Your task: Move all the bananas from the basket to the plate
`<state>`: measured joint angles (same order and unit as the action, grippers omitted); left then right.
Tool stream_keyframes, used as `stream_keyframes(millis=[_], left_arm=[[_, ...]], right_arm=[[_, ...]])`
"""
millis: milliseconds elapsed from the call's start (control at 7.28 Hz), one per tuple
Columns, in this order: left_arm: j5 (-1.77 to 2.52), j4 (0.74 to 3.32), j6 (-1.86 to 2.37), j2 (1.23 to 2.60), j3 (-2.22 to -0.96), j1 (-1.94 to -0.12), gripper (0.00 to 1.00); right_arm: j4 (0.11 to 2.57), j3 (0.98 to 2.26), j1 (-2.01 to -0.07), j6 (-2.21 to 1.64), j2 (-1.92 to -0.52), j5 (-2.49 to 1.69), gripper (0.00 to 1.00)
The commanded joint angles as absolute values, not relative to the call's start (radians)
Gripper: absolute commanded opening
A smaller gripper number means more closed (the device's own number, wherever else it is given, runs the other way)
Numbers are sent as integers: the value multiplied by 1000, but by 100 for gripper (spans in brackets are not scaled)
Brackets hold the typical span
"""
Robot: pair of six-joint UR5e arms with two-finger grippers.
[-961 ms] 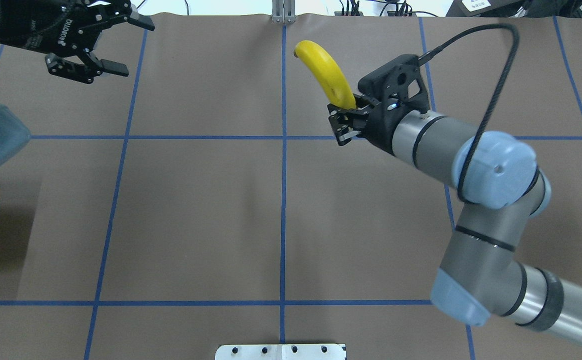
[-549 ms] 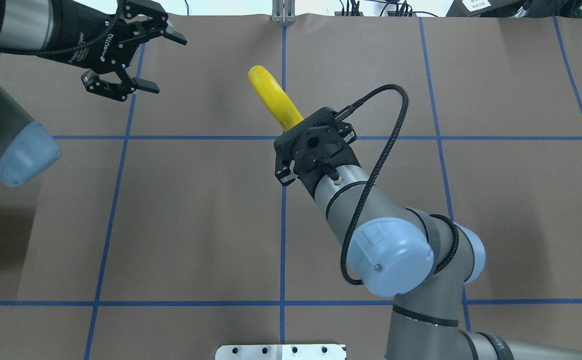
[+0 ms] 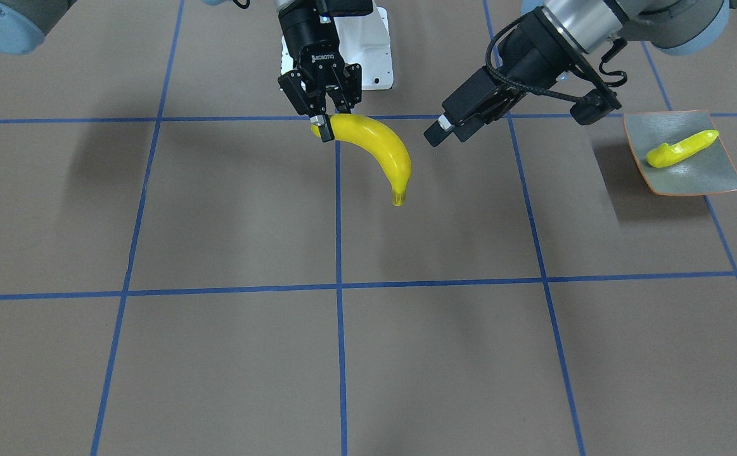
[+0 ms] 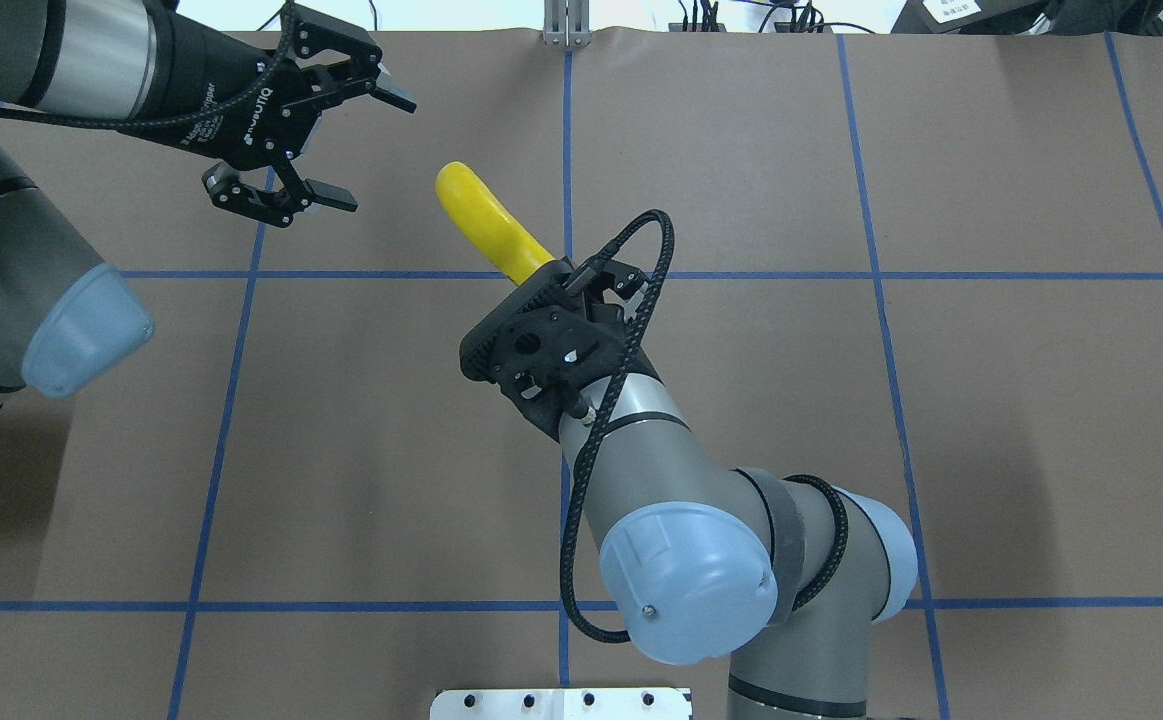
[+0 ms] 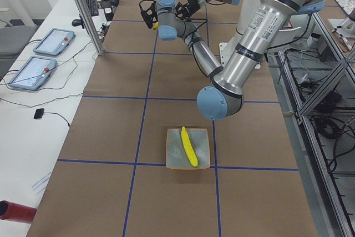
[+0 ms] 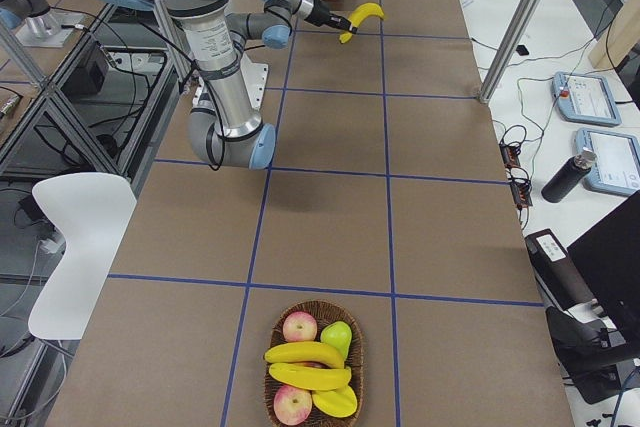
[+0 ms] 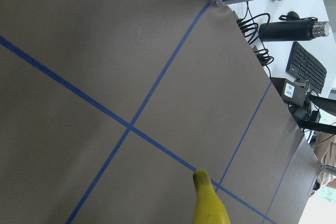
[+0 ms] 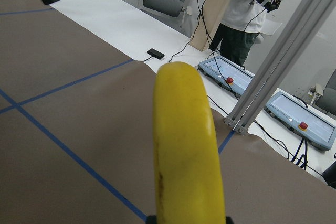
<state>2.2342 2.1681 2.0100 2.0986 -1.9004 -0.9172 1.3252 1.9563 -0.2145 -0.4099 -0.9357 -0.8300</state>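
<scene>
One banana point(image 3: 374, 149) hangs above mid-table, pinched at one end by my right gripper point(image 3: 325, 130); my left gripper point(image 4: 363, 150) hovers spread near its bend. It looks light, stiff and slick, so I'd grip the thick middle squarely for the plate point(image 3: 691, 177).

Left jaws apart, right seemingly clamped
</scene>
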Motion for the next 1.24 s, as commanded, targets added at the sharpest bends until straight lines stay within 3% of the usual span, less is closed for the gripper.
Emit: stream_keyframes(millis=[0,412,549,824,961,1099], left_arm=[[2179,2168,2017,2097,-1902,-862,100],[2117,2166,2017,2091,-1902,-792,95],[2117,2167,2016,2089,-1908,-784,78],[2115,2168,2005,2089,-1917,-759,5],[2115,2168,2005,2086,-1933,-756,0],[2115,2168,2005,2065,-1951,-756,0]], right_arm=[[1344,1951,-186,-388,-911,-793,0],[1344,1953,-166,-388,-908,-778,0],[1342,1951,-163,-388,-908,-776,0],[1339,1953,-160,-390,-908,-775,0],[1336,1953,-160,-390,-911,-775,30],[1318,1963,-160,-402,-908,-778,77]])
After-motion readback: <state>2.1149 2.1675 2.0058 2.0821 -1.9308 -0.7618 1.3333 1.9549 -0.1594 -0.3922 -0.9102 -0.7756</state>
